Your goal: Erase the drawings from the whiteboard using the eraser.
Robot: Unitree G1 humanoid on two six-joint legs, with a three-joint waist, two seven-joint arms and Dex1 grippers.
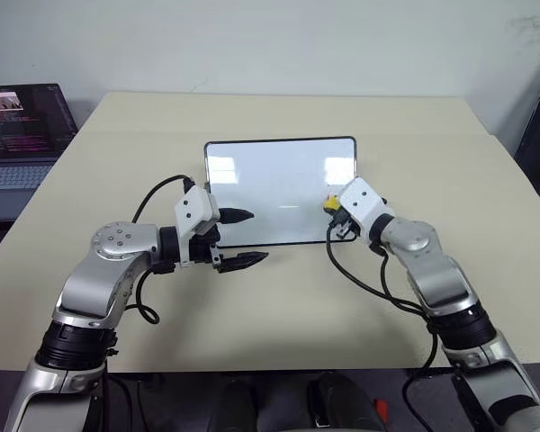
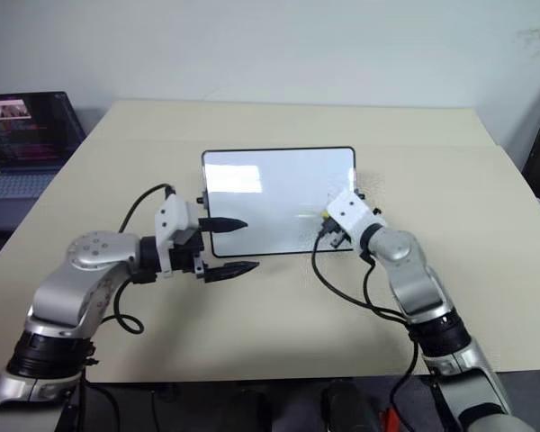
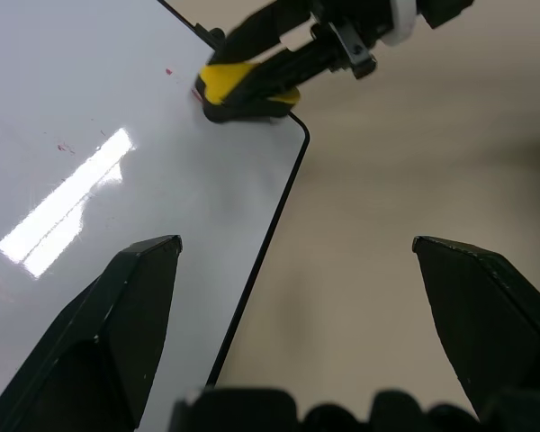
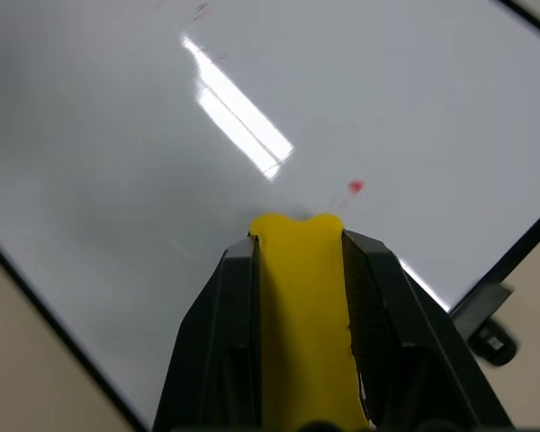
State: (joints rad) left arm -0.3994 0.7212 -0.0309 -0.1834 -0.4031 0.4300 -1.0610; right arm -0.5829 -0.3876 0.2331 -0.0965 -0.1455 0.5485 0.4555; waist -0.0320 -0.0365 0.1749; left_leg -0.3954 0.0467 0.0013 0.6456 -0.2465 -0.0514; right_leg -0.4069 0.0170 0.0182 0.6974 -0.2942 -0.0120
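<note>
The whiteboard (image 1: 270,184) lies flat in the middle of the beige table, its glossy face almost bare. Of the drawings, a small red dot (image 4: 355,187) and faint red specks (image 3: 63,147) show on it. My right gripper (image 1: 335,209) is shut on the yellow eraser (image 1: 329,203), whose end rests on the board near its right edge, close to the near right corner (image 3: 243,85). The red dot sits just beyond the eraser's tip (image 4: 301,270). My left gripper (image 1: 256,236) hangs open over the board's near edge, nothing between its black fingers (image 3: 117,324).
An open laptop (image 1: 22,135) stands off the table's far left corner. Bare tabletop (image 1: 279,315) runs between the board and the near edge. Black cables loop from both wrists down over the table.
</note>
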